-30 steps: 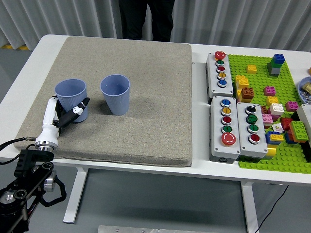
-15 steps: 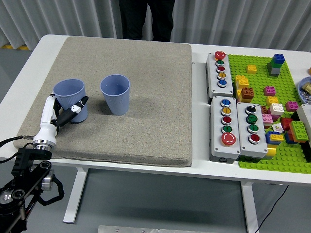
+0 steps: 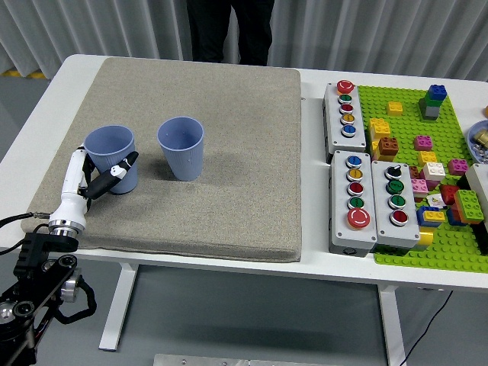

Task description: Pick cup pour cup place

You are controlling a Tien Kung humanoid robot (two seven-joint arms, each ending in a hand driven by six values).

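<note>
Two blue plastic cups stand upright on the grey mat [image 3: 229, 152]. The left cup [image 3: 110, 149] is at the mat's left side, and the second cup [image 3: 181, 146] stands a short way to its right. My left hand [image 3: 101, 177] comes in from the lower left. Its white thumb is against the left cup's left side, and a black finger [image 3: 120, 169] wraps the cup's lower right. The cup rests on the mat inside this grasp. What either cup holds cannot be seen. My right hand is out of the picture.
Two grey button boxes [image 3: 372, 198] and a third [image 3: 345, 109] lie right of the mat. A green baseplate [image 3: 404, 130] with several coloured bricks fills the far right. A person in dark clothes [image 3: 229, 30] stands at the far edge.
My left arm has drawn slightly left and toward the near edge. The left cup shifted a little left with the hand, then stayed put. The second cup has not moved.
</note>
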